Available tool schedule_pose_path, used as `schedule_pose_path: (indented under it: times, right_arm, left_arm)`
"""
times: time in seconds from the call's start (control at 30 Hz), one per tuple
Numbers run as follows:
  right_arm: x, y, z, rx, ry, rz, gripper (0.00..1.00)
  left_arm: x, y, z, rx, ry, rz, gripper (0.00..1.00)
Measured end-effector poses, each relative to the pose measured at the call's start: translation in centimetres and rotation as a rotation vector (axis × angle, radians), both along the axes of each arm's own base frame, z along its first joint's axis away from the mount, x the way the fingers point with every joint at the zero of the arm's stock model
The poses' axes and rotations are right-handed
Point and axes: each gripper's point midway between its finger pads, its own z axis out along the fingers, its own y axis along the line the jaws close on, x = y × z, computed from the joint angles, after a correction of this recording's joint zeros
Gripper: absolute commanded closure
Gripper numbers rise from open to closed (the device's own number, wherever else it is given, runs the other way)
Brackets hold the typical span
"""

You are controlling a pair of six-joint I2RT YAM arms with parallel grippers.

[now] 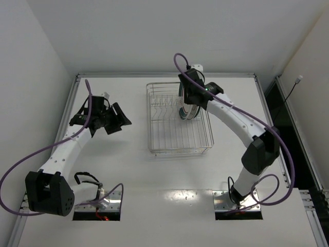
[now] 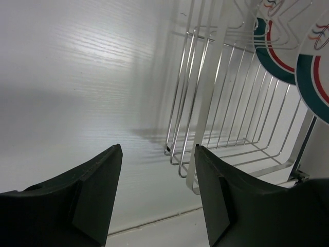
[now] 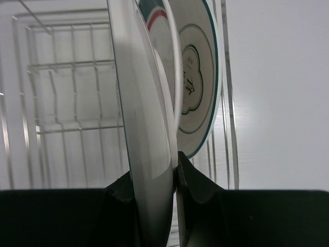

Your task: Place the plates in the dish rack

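The silver wire dish rack (image 1: pixel 180 149) stands mid-table. Plates stand on edge at its right side (image 1: pixel 184 107). My right gripper (image 1: pixel 191 102) is over them, shut on the rim of a white plate (image 3: pixel 146 118) that stands upright and edge-on between the jaws (image 3: pixel 154 177). Behind it stand a plate with a green-and-red rim (image 3: pixel 153 14) and a white plate with a thin dark rim and centre motif (image 3: pixel 198 87). Two green-and-red rimmed plates (image 2: pixel 280 56) show in the left wrist view. My left gripper (image 1: pixel 117 121) is open and empty, left of the rack (image 2: pixel 216 103). The teal-blue plate is not clearly seen.
The rack's upright prongs (image 1: pixel 165 105) stand at its back left, with open wire floor (image 3: pixel 61 123) to the left of the plates. A white wall runs behind the table, a raised edge (image 1: pixel 72 103) on the left, and a dark gap (image 1: pixel 290 149) on the right.
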Motion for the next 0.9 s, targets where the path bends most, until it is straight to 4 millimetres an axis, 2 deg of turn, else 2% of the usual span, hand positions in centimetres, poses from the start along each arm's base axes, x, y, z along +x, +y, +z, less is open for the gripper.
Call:
schedule_pose_path:
  times: [0.07, 0.13, 0.3, 0.4, 0.6, 0.7, 0.73, 0.77, 0.9]
  right_arm:
    - [-0.1, -0.3, -1.4, -0.068, 0.033, -0.003, 1.00]
    - [-0.3, -0.6, -1.9, -0.122, 0.047, -0.002, 1.00]
    - [0.7, -0.2, -1.0, -0.173, 0.021, 0.007, 1.00]
    - [1.5, 0.1, -1.2, -0.199, 0.011, 0.011, 1.00]
    - [3.5, 1.3, -4.6, -0.256, 0.066, 0.036, 0.99]
    - [4.1, 1.8, -6.7, -0.266, 0.102, 0.047, 0.88]
    - [4.1, 2.0, -7.3, -0.264, 0.116, 0.056, 0.82]
    - [4.0, 2.1, -7.6, -0.262, 0.126, 0.062, 0.72]
    - [3.9, 2.2, -7.4, -0.252, 0.126, 0.069, 0.51]
  left_arm:
    - [0.0, 0.6, -0.2, 0.012, 0.005, 0.006, 0.45]
    - [-0.1, 1.2, -0.4, 0.026, 0.010, 0.014, 0.45]
    - [-0.2, 1.7, -0.7, 0.047, 0.018, 0.019, 0.45]
    - [-0.3, 1.8, -0.7, 0.051, 0.018, 0.015, 0.45]
    - [-0.3, 2.0, -0.8, 0.060, 0.020, 0.010, 0.45]
    - [-0.4, 2.1, -0.9, 0.065, 0.022, 0.011, 0.45]
    - [-0.4, 2.1, -0.9, 0.065, 0.023, 0.010, 0.45]
    - [-0.4, 2.1, -0.9, 0.067, 0.023, 0.009, 0.45]
    - [-0.4, 2.2, -1.0, 0.072, 0.023, 0.009, 0.45]
